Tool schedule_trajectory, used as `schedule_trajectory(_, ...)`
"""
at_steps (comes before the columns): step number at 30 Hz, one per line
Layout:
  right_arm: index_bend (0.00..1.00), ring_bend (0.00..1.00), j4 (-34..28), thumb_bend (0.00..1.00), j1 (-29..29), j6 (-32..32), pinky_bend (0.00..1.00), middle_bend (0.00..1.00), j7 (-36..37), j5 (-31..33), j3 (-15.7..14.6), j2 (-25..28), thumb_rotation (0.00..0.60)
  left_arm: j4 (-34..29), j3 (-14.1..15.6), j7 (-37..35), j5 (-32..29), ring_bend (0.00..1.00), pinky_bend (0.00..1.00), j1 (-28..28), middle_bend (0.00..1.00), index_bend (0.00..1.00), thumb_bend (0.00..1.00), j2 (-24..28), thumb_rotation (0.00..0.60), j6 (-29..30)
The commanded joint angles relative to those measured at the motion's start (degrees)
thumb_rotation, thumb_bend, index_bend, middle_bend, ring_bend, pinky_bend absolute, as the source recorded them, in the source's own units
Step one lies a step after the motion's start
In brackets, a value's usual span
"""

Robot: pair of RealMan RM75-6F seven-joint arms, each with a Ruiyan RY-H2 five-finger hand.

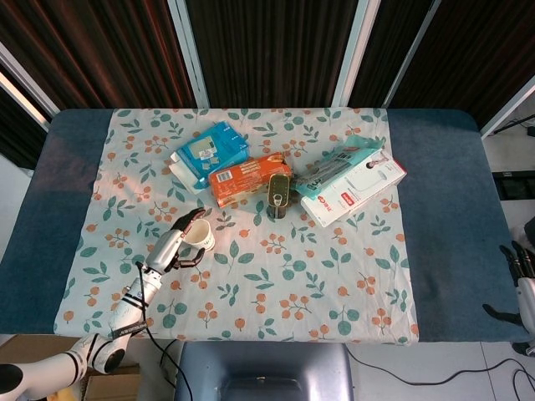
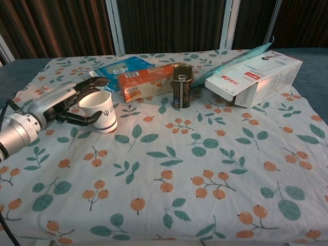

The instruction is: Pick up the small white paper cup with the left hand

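Observation:
The small white paper cup stands upright on the floral cloth, at its front left. My left hand is open around it at the left side. The fingers stand apart above and behind the rim and the thumb is low in front of the wall. The cup's base appears to rest on the cloth. My right hand shows only at the far right edge of the head view, beyond the table, with its fingers apart and nothing in them.
Behind the cup lie a blue packet, an orange box and an upright dark can. A white carton with a teal sleeve lies at the back right.

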Motion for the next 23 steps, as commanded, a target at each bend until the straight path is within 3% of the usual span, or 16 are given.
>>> schedule_trajectory(1,0.00,0.00,-0.2,0.11,0.0,0.2,0.00,0.00,-0.1,-0.1,0.1,0.1,0.600,-2.8,0.2,0.3,1.3,0.00,0.00,1.0,0.00,0.00,0.45,2.4,0.600,2.6)
schedule_trajectory(4,0.00,0.00,-0.6,0.11,0.0,0.8,0.00,0.00,-0.1,-0.5,0.1,0.4,0.600,-8.1,-0.1,5.5,2.7,0.00,0.00,3.1,0.00,0.00,0.44,6.5,0.600,8.0)
schedule_trajectory(6,0.00,0.00,-0.9,0.11,-0.1,1.4,0.00,0.00,0.1,-1.1,0.1,0.6,0.600,-14.2,0.4,14.1,2.8,0.00,0.00,5.3,0.00,0.00,0.43,11.3,0.600,11.0)
schedule_trajectory(9,0.00,0.00,-0.4,0.11,-0.6,3.1,0.00,0.00,1.0,-2.1,0.1,0.5,0.600,-24.5,3.0,32.3,2.8,0.00,0.00,9.3,0.00,0.00,0.42,20.8,0.600,14.3)
schedule_trajectory(11,0.00,0.00,0.4,0.11,-0.9,4.3,0.00,0.00,1.9,-2.9,0.2,-0.1,0.600,-29.0,4.4,45.9,2.6,0.00,0.00,13.0,0.00,0.00,0.39,24.9,0.600,19.3)
schedule_trajectory(12,0.00,0.00,1.0,0.11,-1.0,4.8,0.00,0.00,2.3,-3.2,0.2,-0.4,0.600,-30.1,5.0,49.0,2.9,0.00,0.00,14.6,0.00,0.00,0.39,25.8,0.600,21.3)
schedule_trajectory(14,0.00,0.00,2.6,0.11,-1.0,5.9,0.00,0.00,3.4,-4.4,0.2,-1.3,0.600,-30.8,7.2,48.4,3.6,0.00,0.00,17.6,0.00,0.00,0.38,27.5,0.600,23.4)
schedule_trajectory(17,0.00,0.00,4.9,0.11,-1.1,6.8,0.00,0.00,4.1,-5.6,0.0,-2.3,0.600,-26.9,9.5,49.2,4.2,0.00,0.00,21.7,0.00,0.00,0.38,28.4,0.600,26.9)
schedule_trajectory(23,0.00,0.00,6.6,0.11,-1.2,7.4,0.00,0.00,3.8,-6.6,-0.5,-3.3,0.600,-21.4,10.9,46.4,4.0,0.00,0.00,27.3,0.00,0.00,0.38,27.0,0.600,31.0)
